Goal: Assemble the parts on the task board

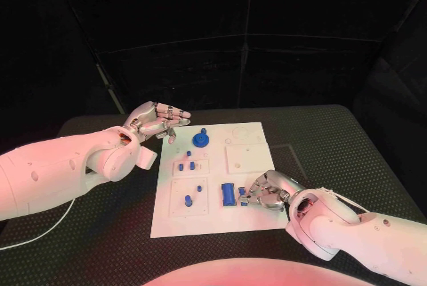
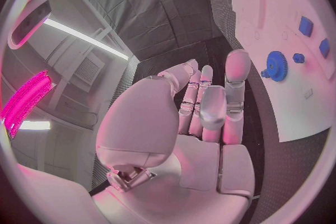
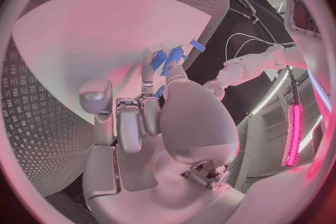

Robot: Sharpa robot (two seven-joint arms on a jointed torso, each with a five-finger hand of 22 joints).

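we are inspecting the board (image 1: 253, 221), lying flat mid-table with blue parts spread over its left half: a gear (image 1: 201, 139) near the far edge, small pegs (image 1: 186, 166) in the middle, and a long block (image 1: 229, 194) toward the near side. we are judging these parts to be light, rigid plastic, smooth and liable to slip; they are calling for a fingertip pinch on opposite flat sides, the gear by its rim.

the right hand (image 1: 267, 190) is working low over the board just beside the block, fingers curled in around a small blue piece (image 3: 173, 59); whether it is truly gripping or only touching it, we cannot tell.

the left hand (image 1: 157, 121) is hovering off the board's far left corner, near the gear, fingers loosely extended and apart, holding nothing
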